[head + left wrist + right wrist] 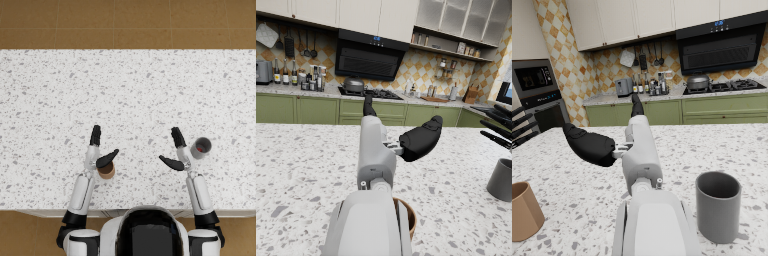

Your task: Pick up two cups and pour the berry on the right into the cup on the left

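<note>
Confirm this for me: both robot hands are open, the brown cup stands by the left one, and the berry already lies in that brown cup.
Not right on the berry. The head view shows the red berry lying in the grey cup by the right robot hand, not in the brown cup. The rest holds: both robot hands are open, and the brown cup stands by the left robot hand.

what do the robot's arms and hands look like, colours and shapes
Both arms are smooth, rounded white shells with grey segments near the wrists and dark joints at the shoulders. The left hand and right hand are matte black, with slim tapered fingers and a thicker thumb. No loose cables or markings show.
</note>
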`<move>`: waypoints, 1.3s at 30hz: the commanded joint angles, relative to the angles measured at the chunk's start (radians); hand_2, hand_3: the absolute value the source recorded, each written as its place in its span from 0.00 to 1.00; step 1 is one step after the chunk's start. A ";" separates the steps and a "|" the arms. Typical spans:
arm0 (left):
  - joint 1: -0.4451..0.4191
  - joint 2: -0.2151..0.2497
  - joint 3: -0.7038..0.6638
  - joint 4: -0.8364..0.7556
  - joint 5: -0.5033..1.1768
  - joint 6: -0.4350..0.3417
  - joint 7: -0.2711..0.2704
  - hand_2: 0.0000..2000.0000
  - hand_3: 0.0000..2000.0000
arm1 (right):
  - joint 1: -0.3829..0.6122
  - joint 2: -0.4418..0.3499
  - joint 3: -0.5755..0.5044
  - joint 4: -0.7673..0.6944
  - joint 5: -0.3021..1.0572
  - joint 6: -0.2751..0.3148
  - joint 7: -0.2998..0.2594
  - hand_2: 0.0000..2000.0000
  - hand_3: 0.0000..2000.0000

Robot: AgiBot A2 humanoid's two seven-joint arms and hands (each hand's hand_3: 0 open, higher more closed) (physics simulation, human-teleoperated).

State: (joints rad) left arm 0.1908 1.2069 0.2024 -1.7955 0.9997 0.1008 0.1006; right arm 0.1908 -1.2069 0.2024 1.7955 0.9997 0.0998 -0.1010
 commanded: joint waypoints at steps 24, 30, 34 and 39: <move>-0.026 0.000 -0.032 -0.005 0.000 -0.074 -0.074 0.00 0.00 | 0.001 -0.013 -0.033 0.003 0.000 -0.073 0.074 0.00 0.00; -0.112 -0.015 -0.097 -0.025 0.156 -0.097 -0.097 0.00 0.00 | -0.023 -0.022 -0.167 0.004 0.125 -0.096 0.097 0.00 0.00; -0.199 -0.033 -0.128 -0.061 0.282 -0.100 -0.100 0.00 0.00 | -0.044 -0.029 -0.282 0.008 0.250 -0.099 0.100 0.00 0.00; -0.265 -0.043 -0.127 -0.043 0.347 -0.101 -0.100 0.00 0.00 | -0.067 -0.040 -0.389 -0.028 0.341 -0.100 0.101 0.00 0.00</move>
State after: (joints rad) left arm -0.0470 1.1755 0.0814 -1.8390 1.3508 0.0001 0.0001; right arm 0.1263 -1.2481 -0.1286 1.7794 1.3461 0.0001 -0.0001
